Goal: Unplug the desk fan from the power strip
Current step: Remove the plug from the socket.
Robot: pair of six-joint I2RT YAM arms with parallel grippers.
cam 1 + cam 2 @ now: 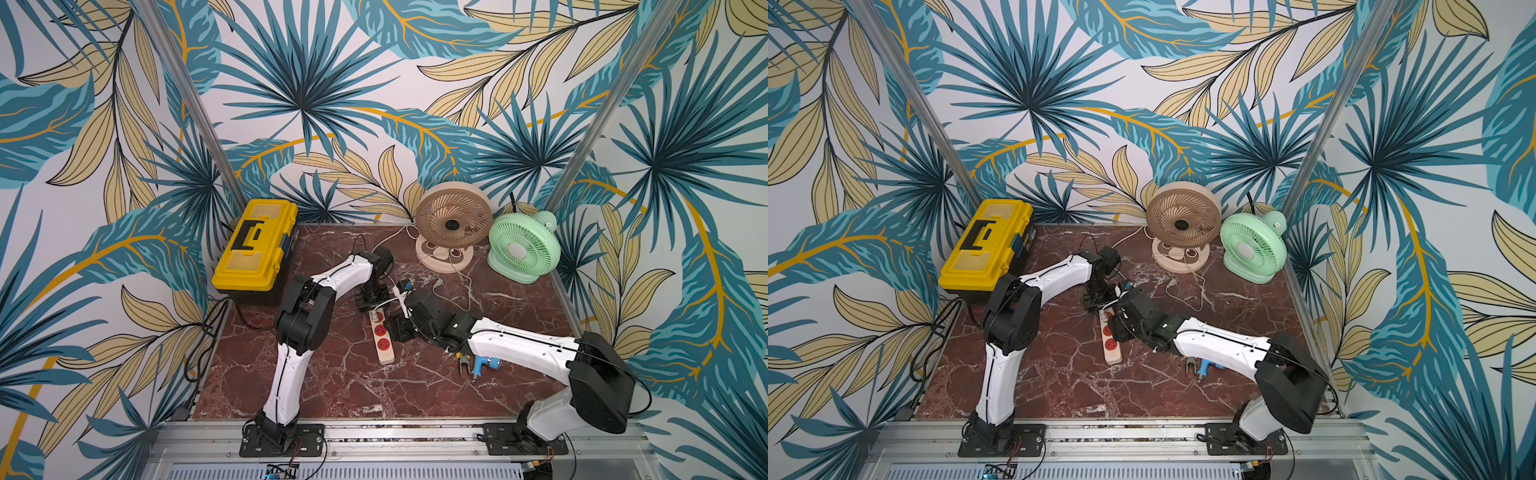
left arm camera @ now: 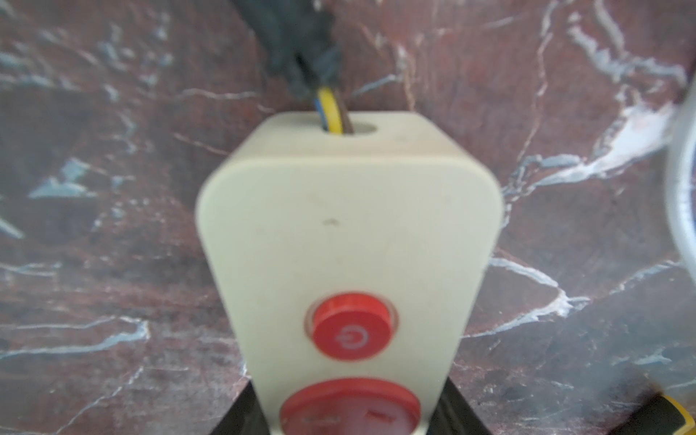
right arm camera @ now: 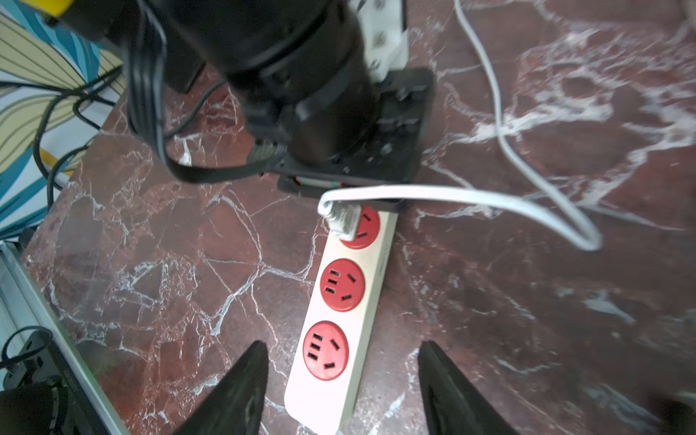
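Observation:
The cream power strip (image 1: 385, 351) (image 1: 1113, 353) lies in the middle of the marble table with its red sockets up. My left gripper (image 1: 371, 302) (image 2: 348, 423) is shut on its button end (image 2: 350, 233), black fingers (image 2: 241, 416) pressed on both long sides. A white plug (image 3: 344, 220) (image 1: 376, 315) sits in the socket nearest that gripper. Its white flat cord (image 3: 470, 197) runs off toward the beige desk fan (image 1: 453, 224) (image 1: 1183, 222) at the back. My right gripper (image 3: 342, 350) (image 1: 392, 326) is open, fingers wide on either side of the strip's free end, touching nothing.
A green fan (image 1: 523, 245) stands right of the beige one. A yellow toolbox (image 1: 253, 245) sits at the back left. Pliers and a blue tool (image 1: 482, 365) lie under my right forearm. Loose white cord (image 1: 467, 291) loops between the fans and the strip. Black cables (image 3: 56, 124) hang off the left edge.

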